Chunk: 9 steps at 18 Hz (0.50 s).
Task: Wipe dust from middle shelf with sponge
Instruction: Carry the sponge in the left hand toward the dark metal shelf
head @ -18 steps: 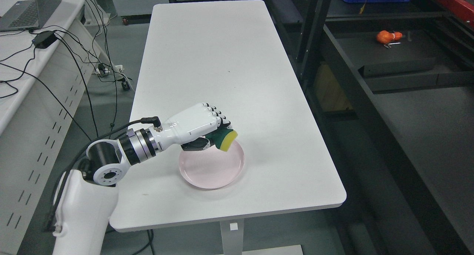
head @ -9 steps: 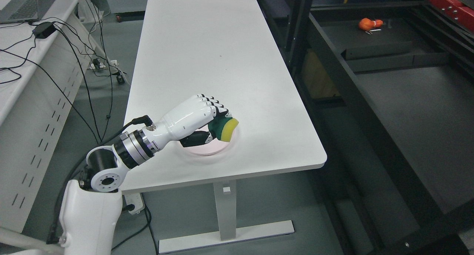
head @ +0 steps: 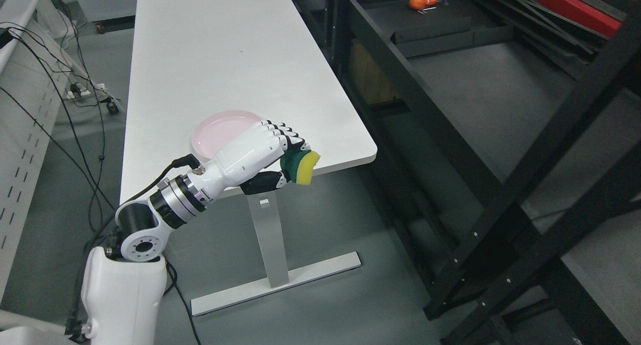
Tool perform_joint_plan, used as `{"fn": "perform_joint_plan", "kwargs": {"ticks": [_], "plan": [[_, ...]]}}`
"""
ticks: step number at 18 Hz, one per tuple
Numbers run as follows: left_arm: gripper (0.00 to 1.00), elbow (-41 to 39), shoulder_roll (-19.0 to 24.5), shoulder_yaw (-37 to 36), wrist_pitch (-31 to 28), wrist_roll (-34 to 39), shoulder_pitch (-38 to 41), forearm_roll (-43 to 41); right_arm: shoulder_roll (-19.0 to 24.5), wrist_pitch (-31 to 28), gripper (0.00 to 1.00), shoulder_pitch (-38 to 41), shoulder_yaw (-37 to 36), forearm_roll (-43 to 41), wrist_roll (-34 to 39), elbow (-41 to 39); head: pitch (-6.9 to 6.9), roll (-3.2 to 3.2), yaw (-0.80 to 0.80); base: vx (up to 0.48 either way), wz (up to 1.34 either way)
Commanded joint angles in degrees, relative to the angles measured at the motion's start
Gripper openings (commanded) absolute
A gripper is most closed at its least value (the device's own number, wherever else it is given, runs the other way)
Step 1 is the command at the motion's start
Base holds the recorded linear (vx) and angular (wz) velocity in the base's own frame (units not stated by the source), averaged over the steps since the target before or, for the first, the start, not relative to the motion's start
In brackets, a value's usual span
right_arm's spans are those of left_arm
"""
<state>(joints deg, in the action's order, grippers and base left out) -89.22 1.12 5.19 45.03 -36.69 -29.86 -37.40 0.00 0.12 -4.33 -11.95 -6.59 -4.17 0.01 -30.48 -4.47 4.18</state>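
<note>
View swung right toward shelf (head: 481, 84); left hand (head: 260, 152) fingers still clamped on sponge (head: 300, 167), now off plate (head: 220, 129). Wiping next, I'd guess.

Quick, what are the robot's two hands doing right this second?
Left hand: closed around a sponge, yellow and green.
Right hand: not in the picture, so it cannot be told.

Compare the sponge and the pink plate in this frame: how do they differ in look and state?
The sponge is a small, thick block, green on one side and yellow on the other; the pink plate is wide, shallow, round and one colour. The sponge is held off the table in the left hand, fingers curled around it; the pink plate lies flat on the white table, untouched.
</note>
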Motion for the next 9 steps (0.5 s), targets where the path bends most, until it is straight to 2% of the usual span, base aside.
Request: {"fn": "perform_joint_plan", "kwargs": {"ticks": [1,9], "plan": [[0.00,-0.60,-0.12,0.52,-0.03,0.04,0.06,1.19,-1.00,-4.17,1.00,-0.07,0.00,0.00,0.04,-1.01,0.00,0.00,0.00,-0.296,-0.41],[0.00,-0.51,-0.12,-2.38,-0.03,0.04,-0.02,3.30,-1.00,-4.17,1.00,-0.07,0.00,0.00,0.04,-1.01,0.00,0.00,0.00,-0.143,-0.56]]}}
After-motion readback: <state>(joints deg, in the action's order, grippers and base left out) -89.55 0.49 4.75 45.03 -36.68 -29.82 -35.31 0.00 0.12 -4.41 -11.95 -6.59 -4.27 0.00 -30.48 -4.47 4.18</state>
